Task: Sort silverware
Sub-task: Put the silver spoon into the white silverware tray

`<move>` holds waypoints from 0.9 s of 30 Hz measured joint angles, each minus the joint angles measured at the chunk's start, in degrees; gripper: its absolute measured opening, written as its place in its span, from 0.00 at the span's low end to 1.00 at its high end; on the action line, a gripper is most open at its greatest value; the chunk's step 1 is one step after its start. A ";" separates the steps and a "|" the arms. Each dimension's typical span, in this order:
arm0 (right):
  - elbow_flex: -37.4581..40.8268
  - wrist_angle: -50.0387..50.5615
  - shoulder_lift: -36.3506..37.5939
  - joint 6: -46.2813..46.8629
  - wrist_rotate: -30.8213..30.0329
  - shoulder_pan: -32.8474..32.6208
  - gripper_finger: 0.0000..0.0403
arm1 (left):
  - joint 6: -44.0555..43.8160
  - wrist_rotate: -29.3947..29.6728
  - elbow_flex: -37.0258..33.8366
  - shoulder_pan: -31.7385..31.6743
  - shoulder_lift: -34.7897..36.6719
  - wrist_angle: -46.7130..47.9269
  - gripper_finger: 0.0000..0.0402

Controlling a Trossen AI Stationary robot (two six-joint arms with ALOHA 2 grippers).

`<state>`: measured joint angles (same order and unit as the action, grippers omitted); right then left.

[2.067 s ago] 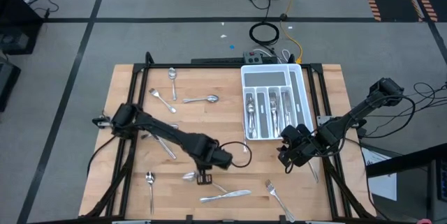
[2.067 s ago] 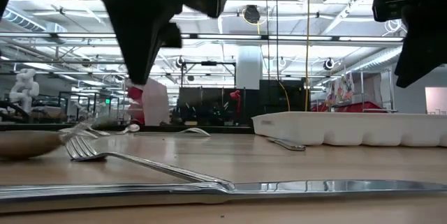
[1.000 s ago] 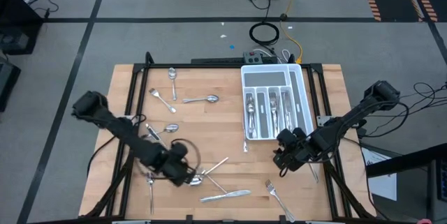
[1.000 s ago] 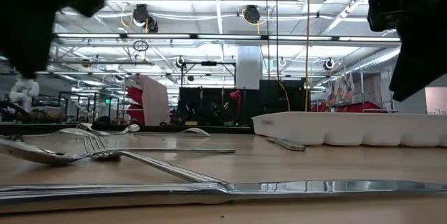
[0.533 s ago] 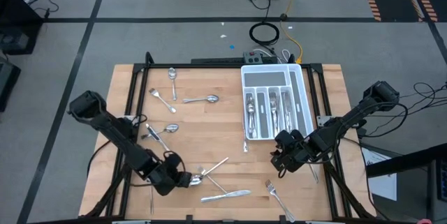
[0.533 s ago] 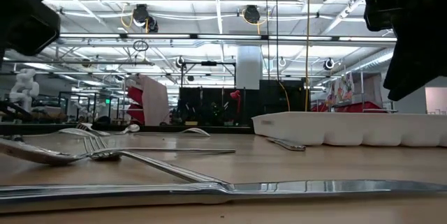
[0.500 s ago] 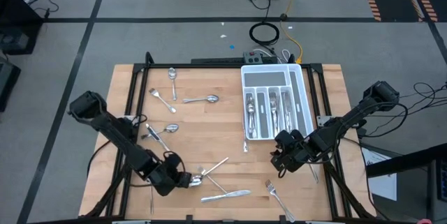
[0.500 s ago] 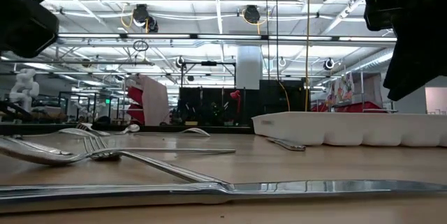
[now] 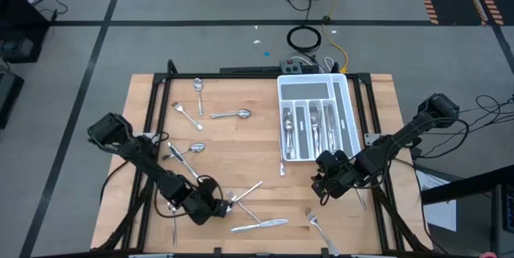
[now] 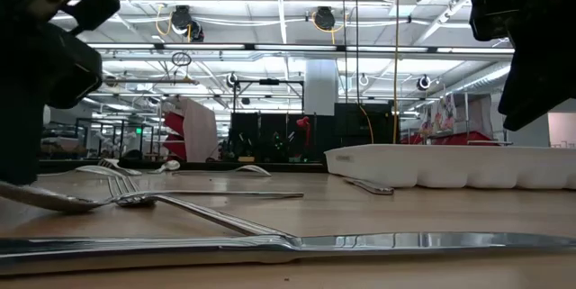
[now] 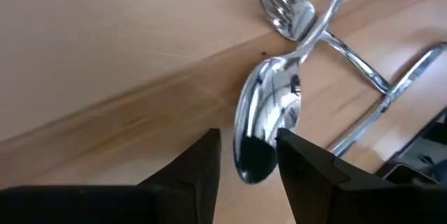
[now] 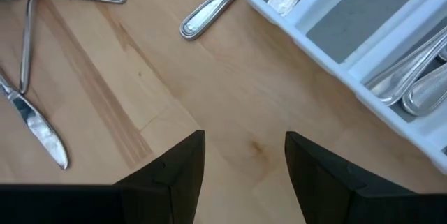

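High view: wooden tabletop (image 9: pixel 241 145) with silverware scattered across it, a spoon (image 9: pixel 232 116), a small fork (image 9: pixel 185 115) and another spoon (image 9: pixel 198 88) toward the far side, a knife (image 9: pixel 259 226) and a fork (image 9: pixel 320 227) along the near edge. White cutlery tray (image 9: pixel 347 113) far right, utensils already lying in its slots. Left gripper (image 9: pixel 215 207) low at the near left, right gripper (image 9: pixel 322 186) just in front of the tray.

Low view: long knife (image 10: pixel 297 245) nearest, fork (image 10: pixel 180 210) behind it, tray (image 10: pixel 450 165) beyond.

Left wrist view: fingers (image 11: pixel 199 175) spread, straddling a spoon bowl (image 11: pixel 269 116), not clamped on it.

Right wrist view: fingers (image 12: pixel 178 165) apart, gripping nothing, over bare wood beside the tray (image 12: pixel 335 63).

No legible writing anywhere.
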<state>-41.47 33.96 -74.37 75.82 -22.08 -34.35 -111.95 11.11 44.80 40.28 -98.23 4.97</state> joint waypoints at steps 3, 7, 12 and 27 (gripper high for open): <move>0.00 -0.30 0.04 -0.01 0.10 -0.02 0.47 | 0.87 -1.34 0.05 -1.19 -2.52 -3.33 0.35; 0.00 0.03 0.04 -0.09 0.10 -0.02 0.47 | 1.70 -2.29 0.05 -1.48 -3.73 -5.43 0.21; 0.00 1.13 0.04 -0.03 -0.03 -0.02 0.47 | 4.55 -3.42 -0.02 -1.91 -2.35 -5.17 0.03; 0.00 1.04 0.04 -0.29 -1.20 0.00 0.47 | 42.27 -12.77 2.74 -12.26 20.10 15.73 0.02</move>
<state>-41.47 35.00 -74.32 75.53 -23.28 -34.35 -69.69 -1.66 47.54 28.02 -78.13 20.70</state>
